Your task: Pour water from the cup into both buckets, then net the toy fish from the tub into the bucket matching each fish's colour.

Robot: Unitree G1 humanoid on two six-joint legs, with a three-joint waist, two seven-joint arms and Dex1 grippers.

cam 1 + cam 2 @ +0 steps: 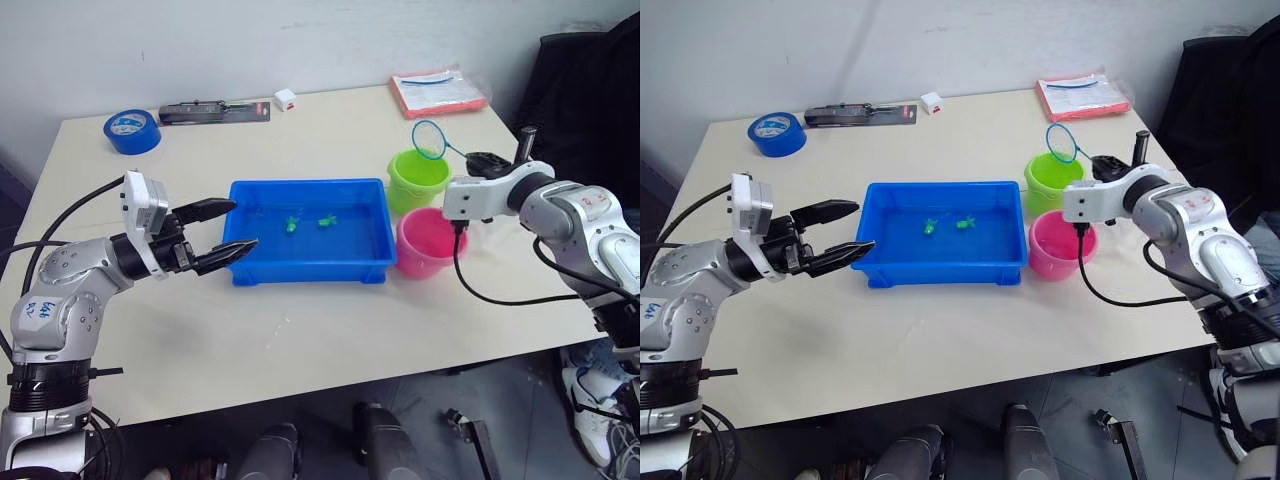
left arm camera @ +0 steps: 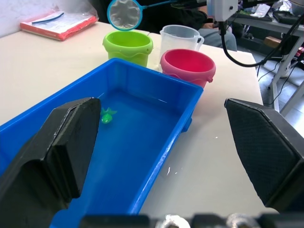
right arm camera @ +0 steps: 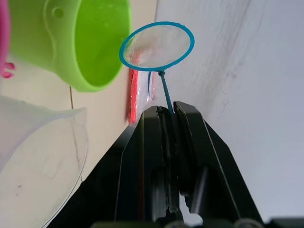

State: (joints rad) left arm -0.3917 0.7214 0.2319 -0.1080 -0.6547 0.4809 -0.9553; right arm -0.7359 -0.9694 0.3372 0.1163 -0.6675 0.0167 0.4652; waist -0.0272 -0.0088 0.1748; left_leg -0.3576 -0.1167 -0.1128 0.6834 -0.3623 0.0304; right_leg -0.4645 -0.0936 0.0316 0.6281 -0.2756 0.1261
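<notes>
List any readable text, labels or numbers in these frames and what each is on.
No text here can be read for certain.
Handwritten blue marks on the left arm's white sticker: illegible.
White label on the blue tape roll: blurred.
Print on the dark packaged tool: too small.
Faint markings on the clear cup: unreadable.
Red-edged packet: no legible print.

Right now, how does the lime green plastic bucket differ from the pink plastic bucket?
The lime green plastic bucket stands farther from the robot; the pink plastic bucket stands nearer. The blue-ringed net, held by the right gripper, hovers over the green bucket, not over the pink one. Both stand upright beside the blue tub.
</notes>
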